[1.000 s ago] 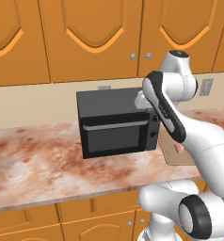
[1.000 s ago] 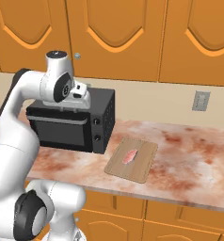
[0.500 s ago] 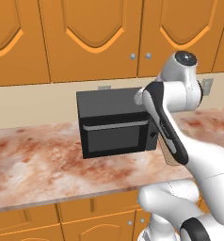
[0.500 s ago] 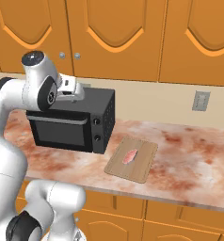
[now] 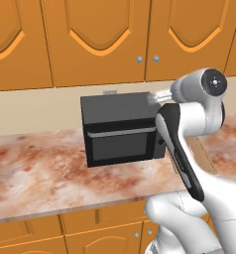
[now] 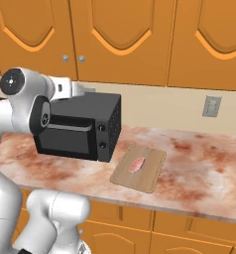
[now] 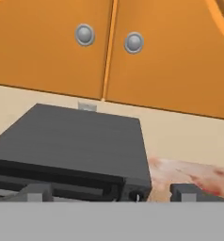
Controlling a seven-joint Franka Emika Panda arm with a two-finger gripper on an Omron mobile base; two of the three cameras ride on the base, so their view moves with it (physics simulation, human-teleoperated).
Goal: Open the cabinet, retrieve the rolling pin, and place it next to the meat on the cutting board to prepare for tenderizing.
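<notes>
End effector [image 7: 111, 193] wide open, holding nothing, above microwave [image 5: 121, 130] (cabinet [image 5: 145, 39] doors closed); marbled countertop [image 6: 199, 163] beneath.

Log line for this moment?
phase: approaching cabinet | doors: shut | gripper: open, empty, above microwave | meat: on cutting board

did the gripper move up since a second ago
Yes. The gripper has risen: against the microwave, the wrist went from level with its front to above its top, toward the cabinet knobs.
</notes>
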